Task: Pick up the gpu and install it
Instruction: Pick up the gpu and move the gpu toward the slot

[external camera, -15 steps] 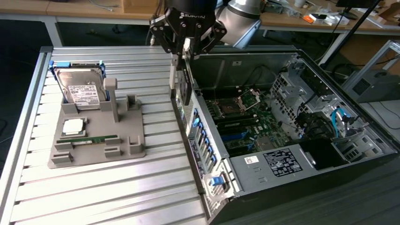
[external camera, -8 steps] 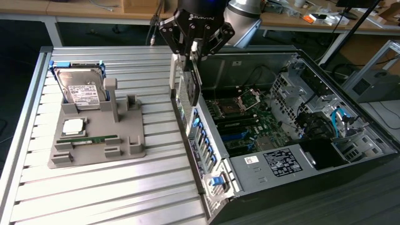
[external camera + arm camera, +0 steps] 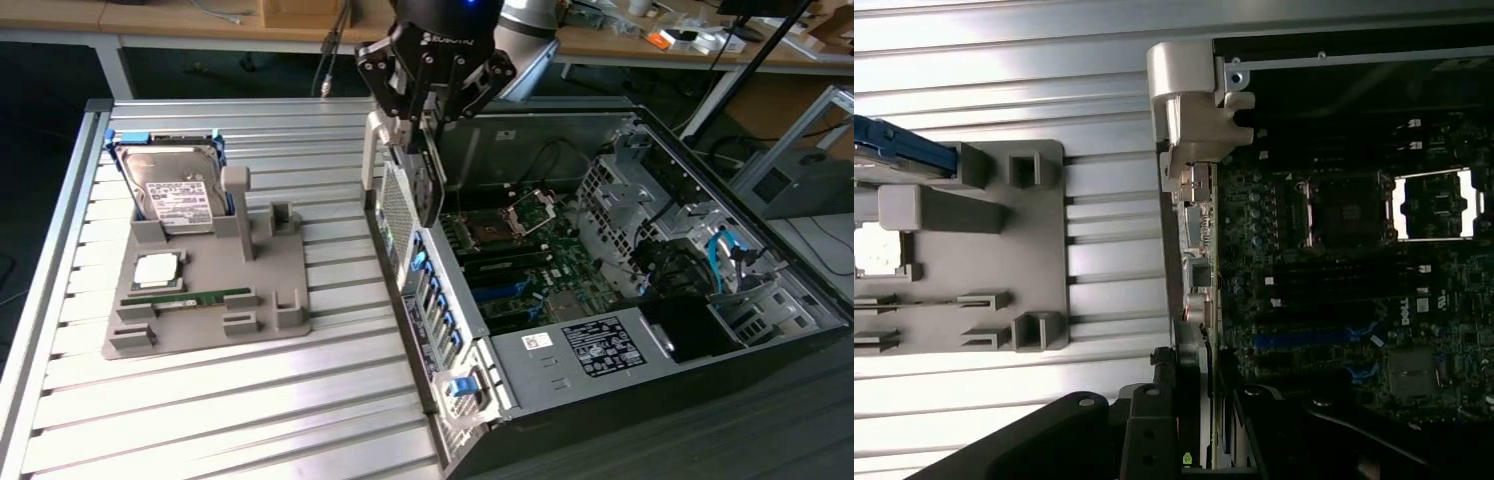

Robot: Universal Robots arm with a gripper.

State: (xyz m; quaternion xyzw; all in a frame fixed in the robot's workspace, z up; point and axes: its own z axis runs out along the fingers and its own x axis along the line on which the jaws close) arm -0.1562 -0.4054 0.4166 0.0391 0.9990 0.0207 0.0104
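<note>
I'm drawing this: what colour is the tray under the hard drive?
Grey tray, best in the exterior view.

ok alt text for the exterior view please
The pincer holds the gpu upright at the edge of an open computer case. On the exterior view's left, a grey holder carries a hard drive and a RAM stick.

The arm (image 3: 521, 25) is cut off by the top edge of the exterior view. The claw (image 3: 430, 115) grips the gpu (image 3: 429, 180) and covers its top. The gpu is turned at an angle, but its flat face can be seen. The words on the hard drive (image 3: 174, 195) are too small to read.
</note>
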